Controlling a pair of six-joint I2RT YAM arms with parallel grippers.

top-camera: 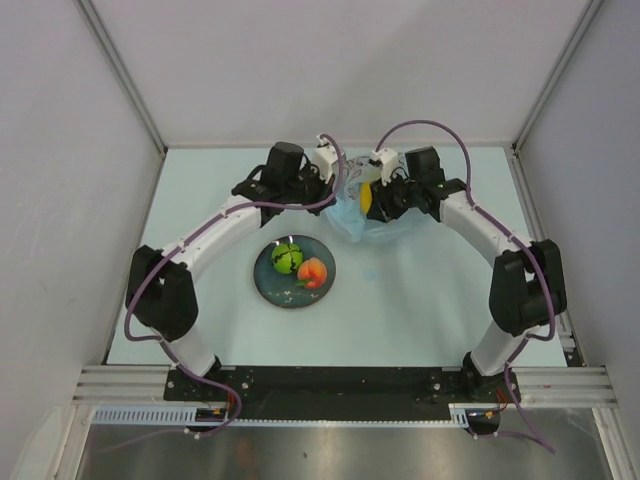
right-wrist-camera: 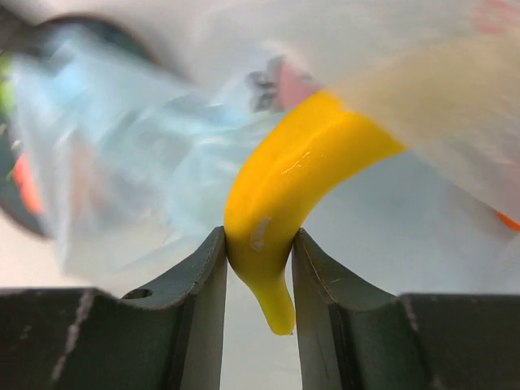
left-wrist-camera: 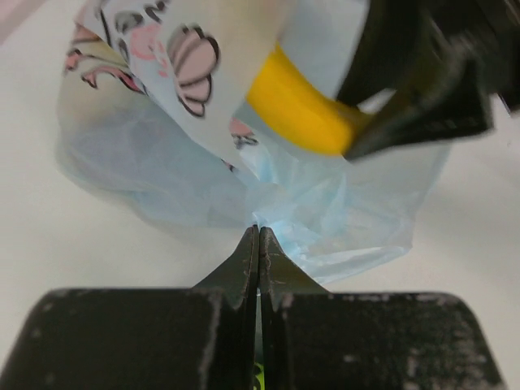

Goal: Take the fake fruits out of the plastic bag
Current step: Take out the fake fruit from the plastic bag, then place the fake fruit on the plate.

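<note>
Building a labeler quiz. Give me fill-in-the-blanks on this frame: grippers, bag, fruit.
1. The right gripper is clamped on the yellow ____, which pokes out of the bag.
2. The left gripper pinches a fold of the plastic bag, with its jaws ____.
3. The dark plate holds ____ items: a green fruit and a peach.
Missing words: banana; shut; two.

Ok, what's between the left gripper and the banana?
Only the bag: in the left wrist view the left gripper pinches its film, which stretches up to the banana.
</note>
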